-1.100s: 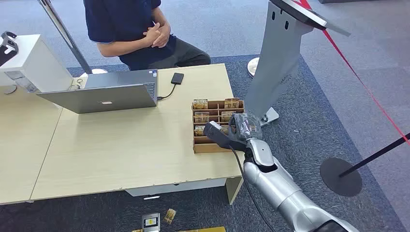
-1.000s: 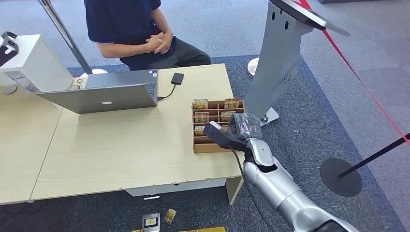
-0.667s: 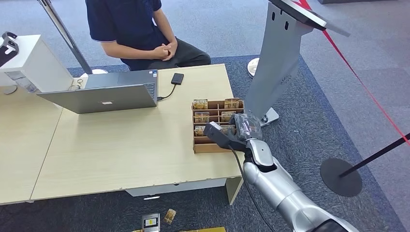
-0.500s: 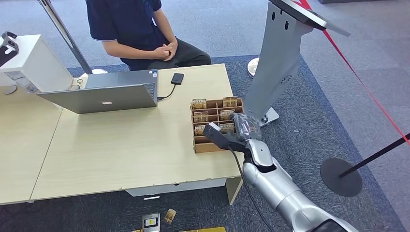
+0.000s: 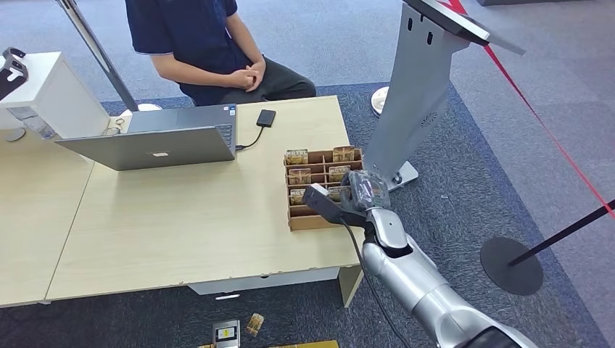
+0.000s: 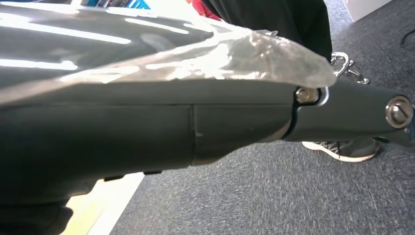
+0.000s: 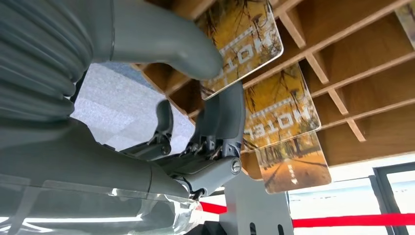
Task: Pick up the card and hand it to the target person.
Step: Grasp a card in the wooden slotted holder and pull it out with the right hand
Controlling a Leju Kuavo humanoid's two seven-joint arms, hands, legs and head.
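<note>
**Right hand pinches a card at the wooden rack**

The pale wood counter [image 5: 181, 217] spans the scene, with a grey kiosk stand [image 5: 417, 94] rising off its right end. A seated person [image 5: 203, 43] in a dark shirt sits beyond the far edge, hands clasped. An open laptop [image 5: 156, 141] rests on the counter near that person, a small black device [image 5: 266, 117] cabled to it.

Near the counter's right edge sits a wooden rack [image 5: 308, 210] of compartments, several holding yellow cards. The silver right arm reaches up to it, and the right hand [image 5: 352, 196] is over its right side. In the right wrist view, the thumb [image 7: 171, 46] and a dark finger are closed on one yellow card [image 7: 244, 44], partly raised from its compartment; two more cards stand just beside it.

The left hand [image 6: 195, 127] hangs over grey carpet; whether its fingers are spread or curled, I cannot tell.
</note>
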